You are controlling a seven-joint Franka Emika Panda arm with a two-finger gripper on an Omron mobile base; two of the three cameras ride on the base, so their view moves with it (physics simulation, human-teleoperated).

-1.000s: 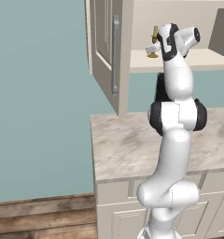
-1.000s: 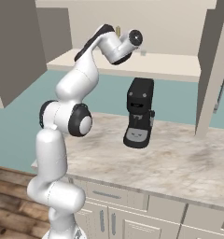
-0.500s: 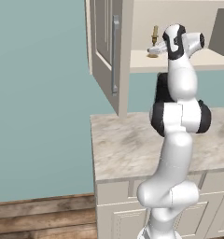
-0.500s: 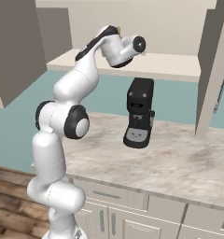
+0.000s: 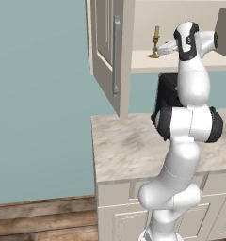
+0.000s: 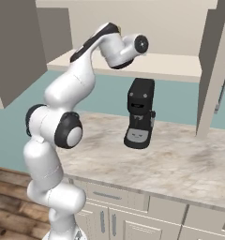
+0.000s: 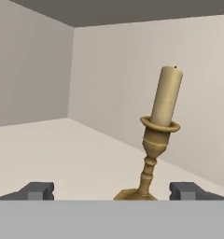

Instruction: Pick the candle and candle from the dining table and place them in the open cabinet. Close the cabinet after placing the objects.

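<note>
your hand (image 7: 112, 191) is spread wide, its two dark fingertips (image 7: 37, 190) far apart at the bottom of the hand view, and it holds nothing. the candle (image 7: 157, 140) stands free between and just beyond them, nearer the right tip, touching neither as far as you can see. it looks tilted in the hand view, though that camera rolls with the hand; in the left base view the candle (image 5: 155, 43) stands upright.

the candle rests on the cream shelf (image 7: 62, 154) inside the cabinet (image 5: 181, 28), near the shelf's left end as the left base view shows it, a short way behind the open taupe door (image 5: 108, 52) with its long silver bar handle (image 5: 116, 55). the cabinet's pale back wall and side wall meet in a corner behind the candle in the hand view. you can see one candle there.

below the cabinet runs a marble bench (image 5: 129, 146) on cream panelled cupboards (image 6: 133, 215), against a teal wall (image 5: 39, 94), with wood plank floor (image 5: 39, 219) at the lower left. a black coffee machine (image 6: 140, 112) stands on the bench under the shelf, partly hidden by your arm in the left base view.

your arm (image 5: 185, 141) rises straight up from the base, its dark elbow joint level with the bench top, and the wrist bends forward at shelf height so the hand points level into the cabinet towards the candle.
</note>
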